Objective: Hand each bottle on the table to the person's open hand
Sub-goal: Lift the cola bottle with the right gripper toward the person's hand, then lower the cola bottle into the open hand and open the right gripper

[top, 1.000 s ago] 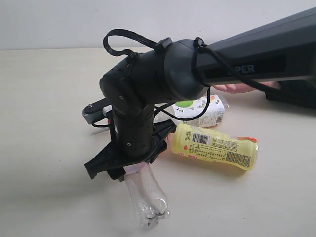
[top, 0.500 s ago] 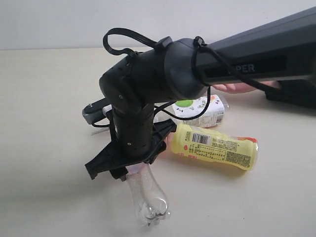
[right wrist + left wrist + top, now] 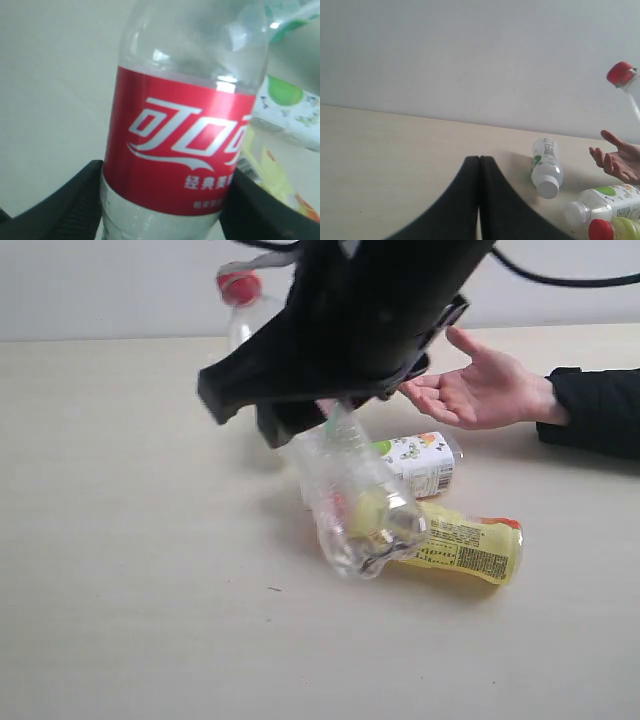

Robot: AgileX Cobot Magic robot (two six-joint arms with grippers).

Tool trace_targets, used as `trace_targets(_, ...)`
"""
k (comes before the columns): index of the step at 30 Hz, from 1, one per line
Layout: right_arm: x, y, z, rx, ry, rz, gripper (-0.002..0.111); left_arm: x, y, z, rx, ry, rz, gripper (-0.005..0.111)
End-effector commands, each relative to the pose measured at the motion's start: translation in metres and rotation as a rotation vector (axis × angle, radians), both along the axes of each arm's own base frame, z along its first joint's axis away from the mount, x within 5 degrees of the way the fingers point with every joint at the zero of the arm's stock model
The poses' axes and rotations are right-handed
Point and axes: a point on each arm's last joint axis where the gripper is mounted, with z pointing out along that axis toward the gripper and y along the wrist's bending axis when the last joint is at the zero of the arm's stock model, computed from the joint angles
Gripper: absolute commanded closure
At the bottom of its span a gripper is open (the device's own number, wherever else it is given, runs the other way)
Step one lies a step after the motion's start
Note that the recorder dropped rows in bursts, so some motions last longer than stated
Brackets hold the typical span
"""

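My right gripper (image 3: 325, 405) is shut on the clear bottle with the red label (image 3: 185, 150), its fingers (image 3: 75, 200) pressing both sides. That bottle hangs tilted above the table (image 3: 120, 540), red cap (image 3: 240, 285) up and clear base (image 3: 365, 530) down. The person's open hand (image 3: 480, 390) waits palm up just right of the gripper, apart from the bottle. The yellow bottle (image 3: 470, 545) and a white-green labelled bottle (image 3: 420, 465) lie below. A second white-green bottle (image 3: 546, 167) lies further back. My left gripper (image 3: 479, 160) is shut and empty, well above the table.
The black-sleeved wrist (image 3: 595, 415) rests along the table's right side. A pale wall (image 3: 470, 60) stands behind the far table edge. The right arm's black body hides the middle back of the exterior view.
The right gripper has lifted the red-label bottle off the table and swung it up and right toward the hand. The hand, mostly hidden before, now shows fully.
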Motion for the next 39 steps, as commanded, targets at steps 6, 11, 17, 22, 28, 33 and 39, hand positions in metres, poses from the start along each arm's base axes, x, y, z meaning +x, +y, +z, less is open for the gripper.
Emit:
trace_targets(6,0.038,-0.085,0.025,-0.071,-0.046,-0.261,0.108,-0.001,0.0,0.001,0.004,-0.012,0.001,0.106)
trace_targets(11,0.064,-0.109,0.015,-0.106,-0.034,-0.332,0.108,-0.001,0.0,0.001,0.004,-0.012,0.001,0.106)
trace_targets(17,0.105,-0.135,-0.015,-0.102,0.012,-0.377,0.108,-0.001,0.0,0.001,0.004,-0.012,0.001,0.106)
trace_targets(22,0.145,-0.15,-0.047,-0.109,0.062,-0.429,0.108,-0.001,0.0,0.001,0.004,-0.012,0.001,0.106)
trace_targets(28,0.189,-0.145,-0.067,-0.135,0.079,-0.405,0.108,-0.001,0.0,0.001,0.004,-0.012,0.001,0.106)
trace_targets(33,0.217,-0.137,-0.071,-0.148,0.082,-0.382,0.108,-0.001,0.0,0.001,0.004,-0.012,0.001,0.106)
trace_targets(39,0.24,-0.131,-0.099,-0.174,0.117,-0.363,0.108,-0.001,0.0,0.001,0.004,-0.012,0.001,0.106)
